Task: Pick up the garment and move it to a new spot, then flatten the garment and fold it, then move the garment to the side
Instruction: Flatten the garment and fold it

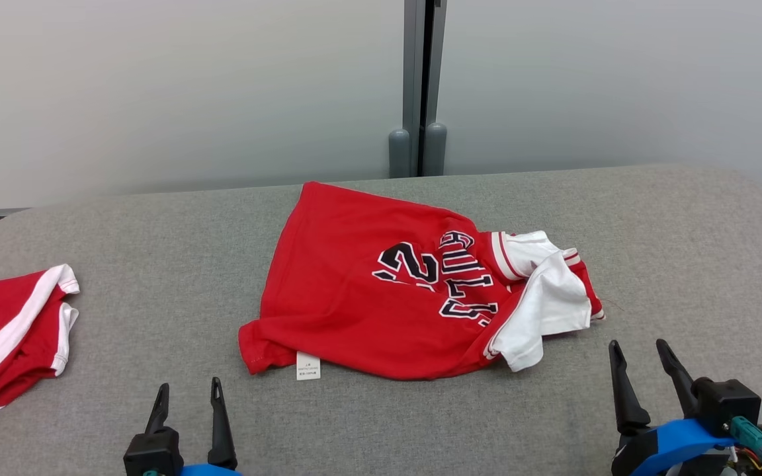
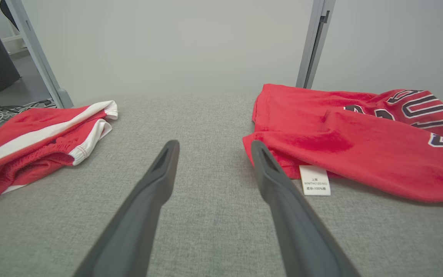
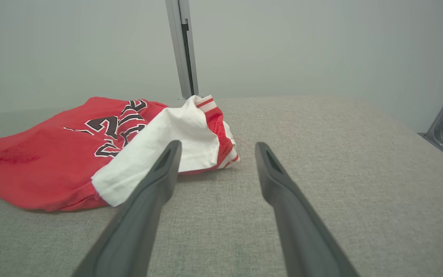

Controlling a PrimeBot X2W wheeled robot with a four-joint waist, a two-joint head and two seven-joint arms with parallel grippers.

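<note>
A red garment point(image 1: 354, 291) with dark lettering and white sleeves lies crumpled in the middle of the grey padded table point(image 1: 176, 264). A white care label point(image 1: 308, 365) sticks out at its near hem. My left gripper point(image 1: 189, 391) stands open near the front edge, just left of the hem, nothing between its fingers. In the left wrist view the garment point(image 2: 360, 142) lies to the right of that gripper point(image 2: 214, 148). My right gripper point(image 1: 639, 350) is open too, just near-right of the white sleeve point(image 1: 550, 301). From the right wrist the garment point(image 3: 60, 157) lies ahead to the left of that gripper point(image 3: 217, 148).
A second red piece of clothing with white stripes point(image 1: 4, 337) lies at the table's left edge, also in the left wrist view point(image 2: 33, 142). A grey post point(image 1: 421, 86) stands behind the table between pale wall panels. Bare table stretches to the right of the garment.
</note>
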